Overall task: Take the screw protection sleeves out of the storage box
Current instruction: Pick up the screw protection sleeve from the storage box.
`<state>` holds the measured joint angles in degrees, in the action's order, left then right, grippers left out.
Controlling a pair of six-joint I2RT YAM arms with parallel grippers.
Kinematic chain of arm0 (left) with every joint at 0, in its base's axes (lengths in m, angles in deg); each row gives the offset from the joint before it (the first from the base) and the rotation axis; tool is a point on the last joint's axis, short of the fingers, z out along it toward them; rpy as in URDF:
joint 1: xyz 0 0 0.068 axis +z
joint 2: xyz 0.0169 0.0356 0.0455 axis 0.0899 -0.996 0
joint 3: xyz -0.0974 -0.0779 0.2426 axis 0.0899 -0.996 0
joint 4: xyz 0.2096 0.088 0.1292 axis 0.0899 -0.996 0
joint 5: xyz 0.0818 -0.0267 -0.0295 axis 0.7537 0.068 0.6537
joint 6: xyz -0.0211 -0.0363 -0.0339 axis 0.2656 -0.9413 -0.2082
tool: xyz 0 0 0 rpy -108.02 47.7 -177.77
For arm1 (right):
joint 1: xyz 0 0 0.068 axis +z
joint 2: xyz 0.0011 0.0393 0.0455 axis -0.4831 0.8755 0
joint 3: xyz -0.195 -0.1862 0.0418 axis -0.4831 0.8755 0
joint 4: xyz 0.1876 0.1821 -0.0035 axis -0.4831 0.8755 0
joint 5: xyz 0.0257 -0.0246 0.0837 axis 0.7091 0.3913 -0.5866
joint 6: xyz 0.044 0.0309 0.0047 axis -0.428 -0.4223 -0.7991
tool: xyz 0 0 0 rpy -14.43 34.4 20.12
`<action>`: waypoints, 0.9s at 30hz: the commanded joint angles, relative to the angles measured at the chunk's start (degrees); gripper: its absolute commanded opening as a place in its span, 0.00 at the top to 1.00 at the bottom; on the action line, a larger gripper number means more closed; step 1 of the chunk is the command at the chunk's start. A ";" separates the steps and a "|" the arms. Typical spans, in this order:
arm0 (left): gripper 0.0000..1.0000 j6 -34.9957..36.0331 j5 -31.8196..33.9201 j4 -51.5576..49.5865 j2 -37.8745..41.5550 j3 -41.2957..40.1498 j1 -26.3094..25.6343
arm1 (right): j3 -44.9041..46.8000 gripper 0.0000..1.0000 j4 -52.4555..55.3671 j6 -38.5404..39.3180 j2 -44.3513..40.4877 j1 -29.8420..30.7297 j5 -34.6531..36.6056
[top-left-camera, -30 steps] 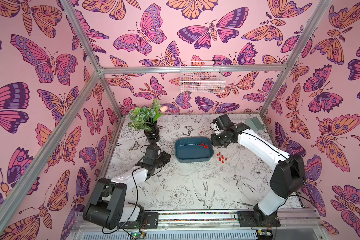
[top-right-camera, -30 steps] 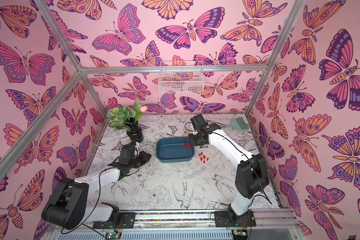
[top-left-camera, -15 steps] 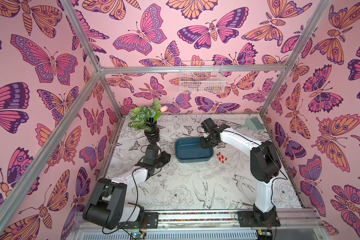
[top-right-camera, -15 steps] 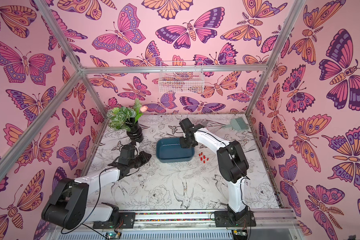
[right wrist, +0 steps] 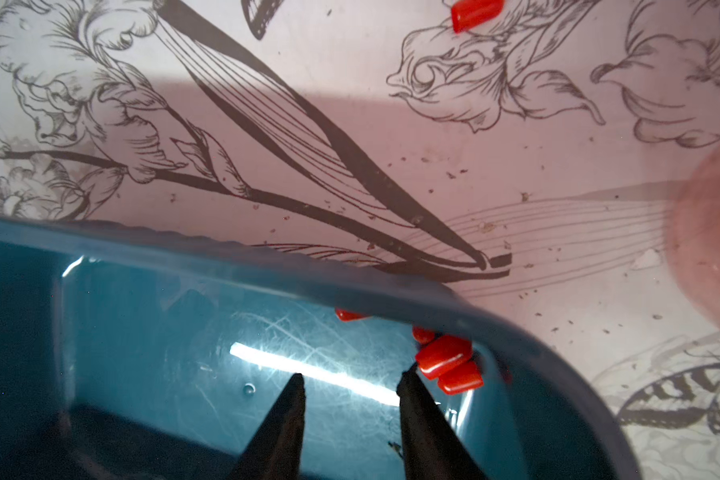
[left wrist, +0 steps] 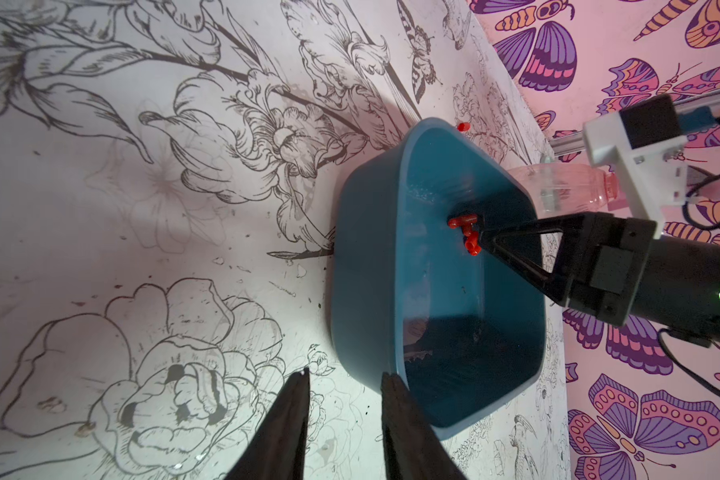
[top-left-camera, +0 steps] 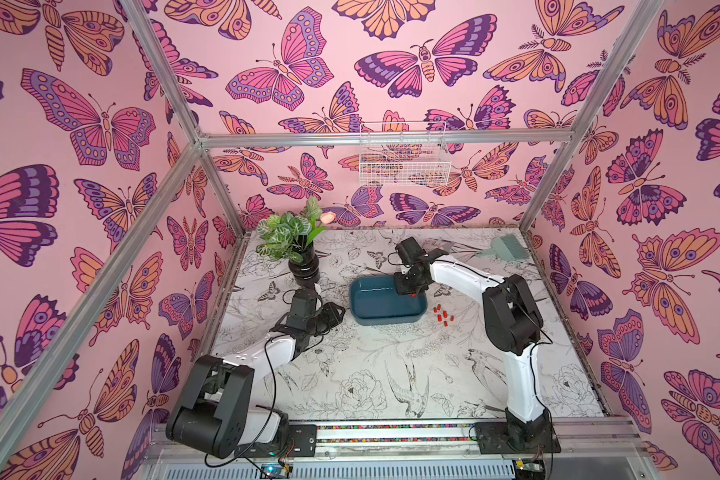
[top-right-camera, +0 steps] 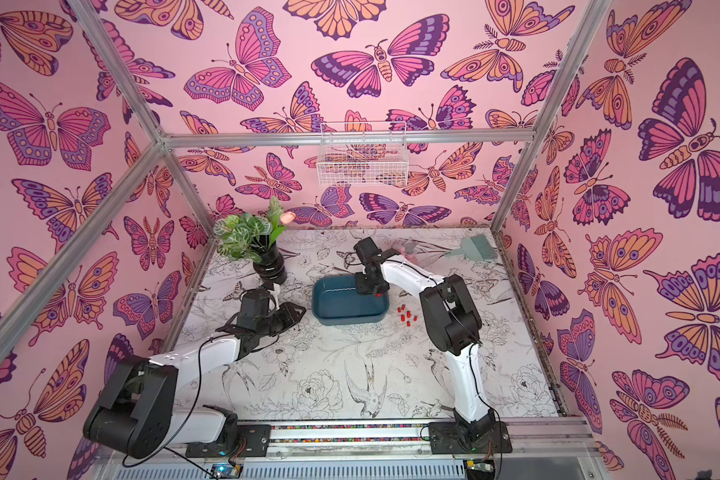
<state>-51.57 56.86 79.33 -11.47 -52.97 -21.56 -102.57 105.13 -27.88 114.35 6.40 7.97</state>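
Roughly halfway: several tiny red cylindrical plastic sleeves [top-left-camera: 445,316] lie on the surface [top-left-camera: 391,374] beside the shallow teal plastic storage box [top-left-camera: 387,321], a few sit inside by the empty, part-open right tool [right wrist: 352,376]; left tool [left wrist: 345,374] likewise.

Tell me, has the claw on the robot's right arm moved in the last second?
Yes. Against the storage box, the right gripper has shifted from the box's far right corner inward, toward the robot's left.
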 commanded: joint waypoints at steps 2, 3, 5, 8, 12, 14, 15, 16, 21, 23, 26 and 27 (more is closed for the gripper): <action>0.65 0.87 -0.92 1.13 -0.32 0.26 0.20 | -3.37 0.59 0.42 -0.70 2.56 0.24 0.48; 0.65 0.89 -0.93 1.13 -0.31 0.25 0.16 | -3.30 0.59 -0.12 -0.92 2.83 0.30 0.54; 0.65 0.87 -0.91 1.18 -0.32 0.24 0.23 | -2.97 0.59 -1.15 -1.25 3.11 0.22 0.30; 0.65 0.87 -0.78 1.21 -0.23 0.16 0.15 | -3.25 0.60 -1.44 -1.66 3.97 0.31 0.14; 0.66 0.79 -0.76 1.24 -0.24 0.07 0.21 | -2.90 0.60 -1.78 -1.90 4.52 0.30 0.12; 0.66 0.79 -0.72 1.30 -0.16 0.06 0.23 | -2.66 0.60 -1.95 -1.99 4.66 0.30 0.10; 0.66 0.79 -0.71 1.30 -0.18 0.06 0.22 | -2.72 0.60 -1.95 -2.01 4.68 0.26 0.11; 0.67 0.79 -0.74 1.30 -0.16 0.06 0.21 | -2.72 0.60 -1.90 -1.96 4.77 0.31 0.18; 0.67 0.79 -0.67 1.37 -0.06 -0.02 0.20 | -2.90 0.60 -1.97 -2.03 5.30 0.30 0.35; 0.67 0.76 -0.66 1.40 -0.05 -0.02 0.21 | -3.11 0.60 -2.10 -2.12 5.64 0.31 0.34; 0.68 0.79 -0.62 1.40 -0.05 -0.02 0.22 | -3.25 0.60 -2.17 -2.29 6.04 0.27 0.31; 0.68 0.79 -0.60 1.37 -0.05 -0.02 0.16 | -3.29 0.60 -2.30 -2.39 6.14 0.30 0.40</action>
<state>-51.57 56.88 79.90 -11.47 -52.97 -21.56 -104.62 103.25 -29.67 118.59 6.40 8.01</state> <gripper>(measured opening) 0.326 0.399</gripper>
